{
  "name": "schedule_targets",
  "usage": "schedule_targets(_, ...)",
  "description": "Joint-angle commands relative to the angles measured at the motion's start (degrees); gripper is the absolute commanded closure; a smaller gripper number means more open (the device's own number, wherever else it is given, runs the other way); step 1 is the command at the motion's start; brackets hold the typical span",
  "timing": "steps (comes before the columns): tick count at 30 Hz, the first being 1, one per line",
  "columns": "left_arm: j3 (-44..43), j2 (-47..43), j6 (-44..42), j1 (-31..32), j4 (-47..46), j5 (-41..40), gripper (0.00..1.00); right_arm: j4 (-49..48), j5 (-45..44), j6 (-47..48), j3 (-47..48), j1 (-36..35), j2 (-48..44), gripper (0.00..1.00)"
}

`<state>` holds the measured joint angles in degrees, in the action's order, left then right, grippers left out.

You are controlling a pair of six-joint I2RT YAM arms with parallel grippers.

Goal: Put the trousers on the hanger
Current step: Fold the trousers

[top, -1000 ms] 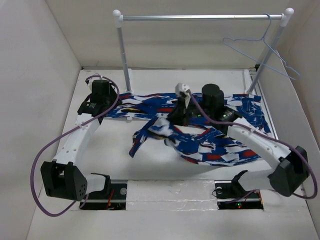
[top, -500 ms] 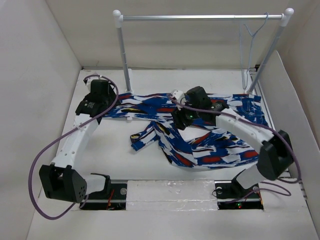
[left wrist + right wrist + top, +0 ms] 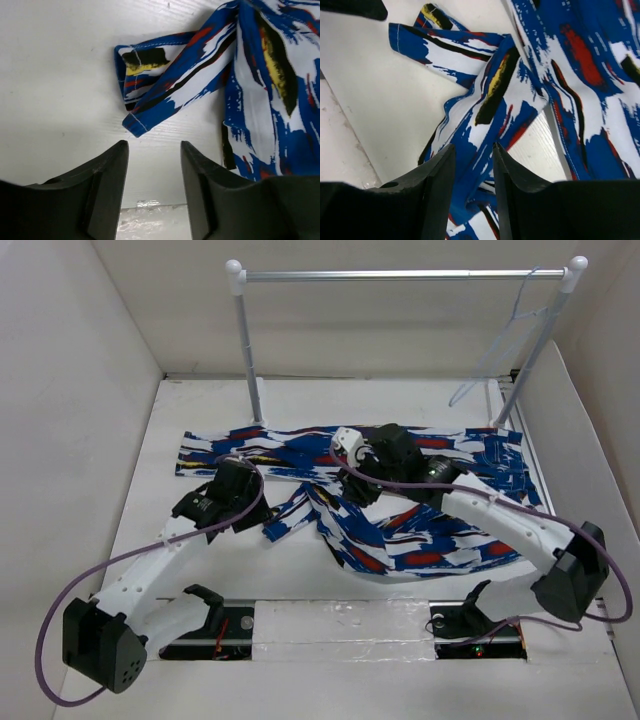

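The soft cloth trousers (image 3: 420, 540) in a busy blue, white, red and black print with yellow touches lie rumpled across the white table (image 3: 200, 410), a narrow strip folded at the near left. The thin light-blue wire hanger (image 3: 512, 320) hangs tilted from the silver rail's (image 3: 400, 275) right end, apart from the cloth.

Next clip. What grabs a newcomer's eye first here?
The loudly printed trousers sprawl rumpled across the middle of the white table, with the left gripper and right gripper open, low by the cloth. Behind, the light-blue hanger hangs bare and blurred at the right end of the silver rail.
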<state>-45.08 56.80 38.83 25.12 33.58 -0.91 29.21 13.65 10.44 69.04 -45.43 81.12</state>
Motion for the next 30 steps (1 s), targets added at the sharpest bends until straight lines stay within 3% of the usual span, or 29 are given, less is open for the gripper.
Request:
schedule_targets(1,4.3,-0.8,6.7,0.6,0.4,0.4,0.50,-0.2,-0.1,-0.9,-1.4,3.0,-7.0,0.56)
schedule_targets(2,4.6,-1.2,7.3,0.6,-0.2,0.2,0.44,0.1,0.1,-0.9,-2.9,4.5,-8.7,0.55)
schedule_targets(4,5.0,-0.8,7.6,0.6,-1.3,-0.5,0.41,-0.1,0.8,-0.9,-4.7,5.3,-9.4,0.56)
schedule_targets(9,5.3,7.7,6.5,0.6,-5.0,-2.0,0.41,-1.5,5.1,-1.6,-9.4,7.8,-13.7,0.56)
schedule_targets(18,3.9,13.9,5.6,0.6,-8.8,-3.7,0.61,-1.9,5.6,-2.3,-15.0,7.8,-17.6,0.56)
schedule_targets(19,4.0,14.2,5.6,0.6,-8.7,-3.4,0.69,-2.1,5.6,-2.6,-15.4,7.8,-17.8,0.56)
schedule_targets(22,4.5,14.8,5.8,0.6,-8.1,-2.0,0.80,-2.1,5.4,-2.7,-15.7,8.9,-18.5,0.56)
schedule_targets(30,4.7,13.1,4.4,0.6,-4.8,2.7,0.73,-0.4,6.0,-2.3,-13.6,12.7,-17.8,0.56)
